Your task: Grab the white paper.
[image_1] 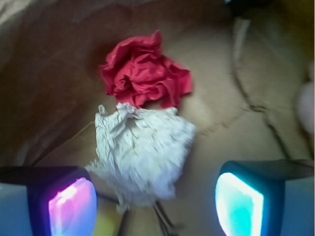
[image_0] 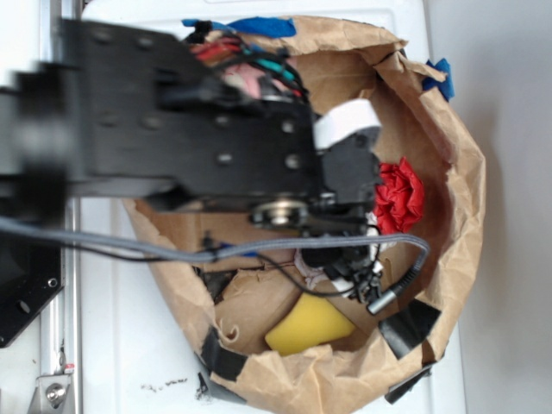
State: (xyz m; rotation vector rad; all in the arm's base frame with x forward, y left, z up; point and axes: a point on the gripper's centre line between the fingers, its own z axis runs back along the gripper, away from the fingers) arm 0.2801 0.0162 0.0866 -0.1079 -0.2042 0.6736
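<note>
Hanging over the brown paper bag (image_0: 448, 164), the tool (image_1: 156, 196) stands wide open, its two lit fingertip pads (image_1: 73, 205) well apart at the lower corners of the wrist view, one glowing pink-violet, the other cyan. Nothing is held. The white paper (image_1: 142, 152) lies on the bag floor between the pads, nearer the pink one; whether its ragged lower-left edge touches that pad cannot be told. A clear strip of brown floor separates the wad from the cyan pad. The red paper wad (image_1: 145, 73) sits directly beyond the white paper, their edges touching or very nearly so. In the exterior view the black arm (image_0: 190, 129) covers most of the bag's opening and hides the white paper; the red wad shows just beside the arm's end, near the bag's far wall. A yellow sponge-like block (image_0: 309, 325) lies at the bag's near side, apart from both wads. The bag's rolled, torn rim rises on all sides, held with black tape (image_0: 410, 326) and blue tape (image_0: 259, 26) on the white surface (image_0: 121, 328).
</note>
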